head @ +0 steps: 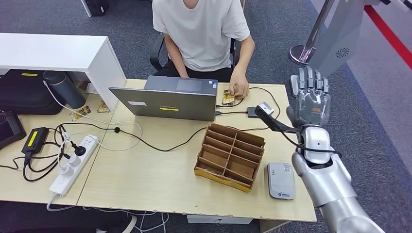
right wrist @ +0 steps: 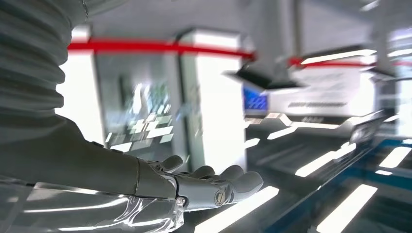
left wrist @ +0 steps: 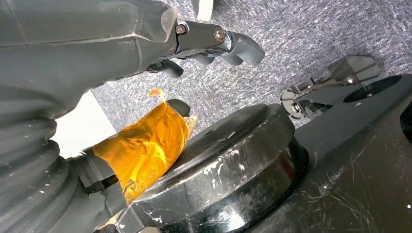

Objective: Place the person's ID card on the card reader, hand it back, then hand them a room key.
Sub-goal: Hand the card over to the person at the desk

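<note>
Near, at five o'clock, a white card reader (head: 281,180) lies beside a wooden organizer (head: 230,156). The right hand (head: 311,102), raised at three o'clock, is empty, fingers straight. Farther, at twelve, a person's hand (head: 239,89) rests on a card (head: 228,98). The left hand (left wrist: 160,43) is empty, fingers nearly straight.

The robot's right arm (head: 326,182) is a smooth silver shell, rounded and glossy, with a black cable (head: 311,145) looped around the wrist and a black bracket (head: 270,119) jutting from it. The right hand (head: 311,99) is grey metal with darker segmented fingers (head: 311,80); in the right wrist view the same hand (right wrist: 194,187) shows a grey ribbed cover (right wrist: 34,68), a small screw (right wrist: 219,196) at a finger hinge and a shiny silver panel beneath. The left hand (left wrist: 145,43) is dark grey with black fingers (left wrist: 238,46), visible screws (left wrist: 219,34), a ribbed cover (left wrist: 29,165) and a wrap of amber tape (left wrist: 145,145).
</note>
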Available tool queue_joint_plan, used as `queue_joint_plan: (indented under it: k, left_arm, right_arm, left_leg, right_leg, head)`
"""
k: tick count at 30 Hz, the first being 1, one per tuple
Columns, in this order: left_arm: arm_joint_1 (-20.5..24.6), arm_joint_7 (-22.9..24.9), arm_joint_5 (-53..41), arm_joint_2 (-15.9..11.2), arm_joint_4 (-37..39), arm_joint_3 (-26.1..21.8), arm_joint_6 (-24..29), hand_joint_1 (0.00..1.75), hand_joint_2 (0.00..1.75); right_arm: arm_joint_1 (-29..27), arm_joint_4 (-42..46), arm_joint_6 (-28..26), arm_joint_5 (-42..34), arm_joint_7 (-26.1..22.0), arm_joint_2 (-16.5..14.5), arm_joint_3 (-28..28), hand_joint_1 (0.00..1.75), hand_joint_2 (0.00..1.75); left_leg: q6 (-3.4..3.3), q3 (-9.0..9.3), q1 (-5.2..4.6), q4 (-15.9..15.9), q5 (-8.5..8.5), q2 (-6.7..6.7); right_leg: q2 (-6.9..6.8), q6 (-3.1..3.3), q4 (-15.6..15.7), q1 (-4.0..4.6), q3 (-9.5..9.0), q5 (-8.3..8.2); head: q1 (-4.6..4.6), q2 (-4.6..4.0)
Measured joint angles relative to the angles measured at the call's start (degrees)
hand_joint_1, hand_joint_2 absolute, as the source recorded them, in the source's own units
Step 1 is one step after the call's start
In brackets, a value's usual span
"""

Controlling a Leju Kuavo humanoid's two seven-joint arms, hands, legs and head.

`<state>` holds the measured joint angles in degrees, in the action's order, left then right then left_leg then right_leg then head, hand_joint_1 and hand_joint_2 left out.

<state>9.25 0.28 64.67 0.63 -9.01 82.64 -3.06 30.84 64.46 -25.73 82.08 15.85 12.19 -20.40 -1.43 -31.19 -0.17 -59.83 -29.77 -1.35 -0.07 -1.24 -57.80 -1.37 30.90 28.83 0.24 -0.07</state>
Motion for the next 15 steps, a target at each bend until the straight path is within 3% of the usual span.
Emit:
queue_joint_plan:
  k: [4, 10, 13, 15]
  left_arm:
    - [-0.2, -0.1, 1.0, 0.2, 0.0, 0.0, 0.8, 0.0, 1.75]
    - [-1.6, -1.6, 3.0, 0.2, 0.2, -0.2, 1.9, 0.0, 1.75]
    - [-2.2, -1.2, 4.5, 0.2, 0.2, -0.7, 2.2, 0.0, 1.75]
    - [-2.5, -0.3, 5.4, 0.2, 0.2, -1.2, 2.0, 0.0, 1.75]
  right_arm:
    - [-3.7, -0.4, 0.7, 6.6, 3.7, 8.3, 4.8, 0.0, 1.75]
    - [-15.1, 0.1, 4.0, 7.1, 9.7, 22.2, 13.6, 0.0, 1.75]
    - [-23.5, 0.6, 7.5, 7.1, 10.9, 26.4, 20.6, 0.0, 1.75]
    - [-28.7, 0.6, 12.0, 7.1, 10.7, 27.5, 25.7, 0.0, 1.75]
  left_leg:
    - [-0.09, -0.07, -0.13, 0.0, -0.04, -0.24]
    - [-0.29, -0.17, -0.17, -0.1, -0.15, -0.43]
    - [-0.36, -0.22, -0.18, -0.1, -0.2, -0.46]
    - [-0.36, -0.23, -0.17, 0.0, -0.23, -0.45]
  right_leg:
    - [-0.26, -0.05, 0.1, -0.1, -0.02, 0.03]
    - [-0.49, -0.23, 0.2, -0.14, -0.06, 0.15]
    - [-0.54, -0.29, 0.2, -0.13, -0.03, 0.21]
    - [-0.53, -0.3, 0.2, -0.12, 0.01, 0.22]
  head:
    - [-0.01, 0.0]
    - [0.0, 0.0]
    - [-0.01, 0.0]
    - [-0.01, 0.0]
